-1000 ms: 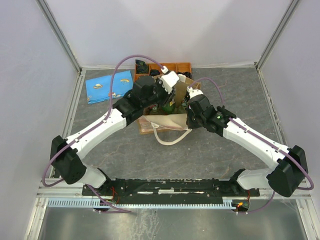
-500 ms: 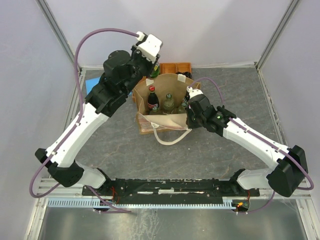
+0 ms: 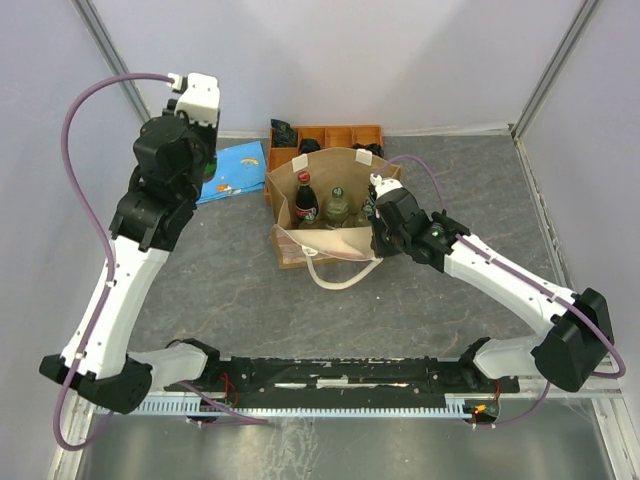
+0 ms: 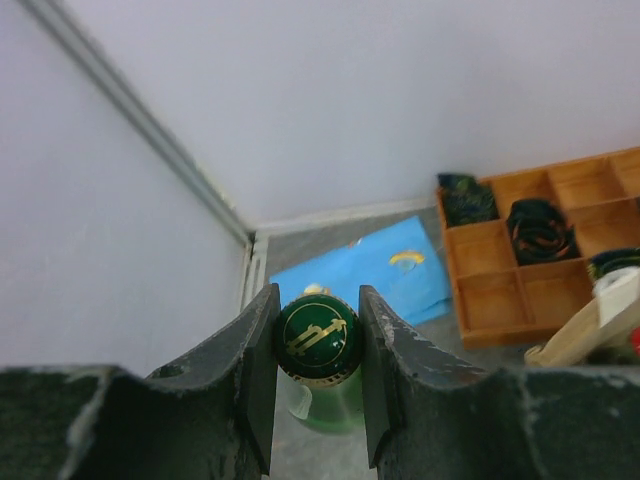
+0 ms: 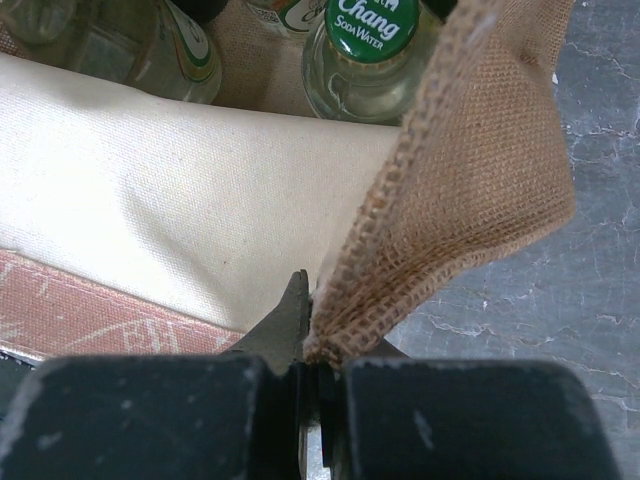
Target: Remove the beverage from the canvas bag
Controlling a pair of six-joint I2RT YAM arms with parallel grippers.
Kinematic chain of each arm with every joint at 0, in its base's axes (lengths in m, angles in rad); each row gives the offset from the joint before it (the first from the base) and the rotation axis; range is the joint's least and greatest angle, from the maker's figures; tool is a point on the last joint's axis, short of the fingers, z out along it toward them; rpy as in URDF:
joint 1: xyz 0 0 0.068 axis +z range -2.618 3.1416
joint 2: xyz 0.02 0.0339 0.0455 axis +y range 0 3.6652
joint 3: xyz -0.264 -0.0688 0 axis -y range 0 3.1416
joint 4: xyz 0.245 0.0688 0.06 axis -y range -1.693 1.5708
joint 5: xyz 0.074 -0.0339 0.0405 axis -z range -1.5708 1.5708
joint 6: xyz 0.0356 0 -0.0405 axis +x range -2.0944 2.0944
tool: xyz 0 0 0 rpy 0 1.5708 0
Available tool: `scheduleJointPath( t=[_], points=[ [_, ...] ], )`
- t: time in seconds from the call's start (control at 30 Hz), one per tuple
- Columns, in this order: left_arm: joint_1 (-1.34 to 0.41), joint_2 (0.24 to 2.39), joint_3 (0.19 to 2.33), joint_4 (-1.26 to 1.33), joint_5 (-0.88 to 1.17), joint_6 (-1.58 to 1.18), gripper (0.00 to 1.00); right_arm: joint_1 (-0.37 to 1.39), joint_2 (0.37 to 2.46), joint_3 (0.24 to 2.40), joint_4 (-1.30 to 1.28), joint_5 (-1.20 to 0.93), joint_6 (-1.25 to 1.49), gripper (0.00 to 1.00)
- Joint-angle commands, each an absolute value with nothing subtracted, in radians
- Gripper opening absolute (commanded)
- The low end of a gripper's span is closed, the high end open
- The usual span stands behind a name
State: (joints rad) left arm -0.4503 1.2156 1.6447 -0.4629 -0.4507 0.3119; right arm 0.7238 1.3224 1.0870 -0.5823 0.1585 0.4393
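Note:
The tan canvas bag (image 3: 330,243) stands open mid-table, with a red-capped dark bottle (image 3: 304,200) and green-capped bottles (image 3: 338,205) inside. My left gripper (image 3: 205,168) is raised at the far left over the blue pouch. In the left wrist view it (image 4: 317,300) is shut on the cap of a green glass bottle (image 4: 325,395), which hangs below the jaws, clear of the bag. My right gripper (image 3: 378,215) is shut on the bag's right rim. The right wrist view shows its jaws (image 5: 312,300) pinching the burlap edge (image 5: 470,180), with a Chang soda bottle (image 5: 370,50) beyond.
An orange compartmented tray (image 3: 340,135) with dark items sits behind the bag and also shows in the left wrist view (image 4: 520,290). A flat blue patterned pouch (image 3: 235,170) lies at the far left, under the held bottle (image 4: 380,275). The enclosure walls and corner post are close to the left arm.
My left arm has lifted the green bottle out of the bag and swung it up and left, over the blue pouch. The right gripper still holds the bag rim.

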Motion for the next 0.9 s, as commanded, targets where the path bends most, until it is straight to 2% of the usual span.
scheduleJointPath(
  t=[0.0,0.33,0.63,0.87],
  points=[
    [-0.409,1.128,1.546,-0.355,-0.426,0.181,0.03,0.729,1.332,1.117,-0.509,0.101,0.422,0.00],
    [-0.374,1.019,1.114,-0.116,-0.341,-0.032,0.03,0.730,1.328,1.121,-0.517,0.118,0.423,0.00],
    [-0.372,0.968,0.843,0.187,-0.414,-0.061,0.03,0.729,1.305,1.104,-0.523,0.133,0.423,0.00],
    [-0.361,1.049,0.801,0.303,-0.416,-0.066,0.03,0.730,1.302,1.104,-0.523,0.138,0.425,0.00]
  ],
)
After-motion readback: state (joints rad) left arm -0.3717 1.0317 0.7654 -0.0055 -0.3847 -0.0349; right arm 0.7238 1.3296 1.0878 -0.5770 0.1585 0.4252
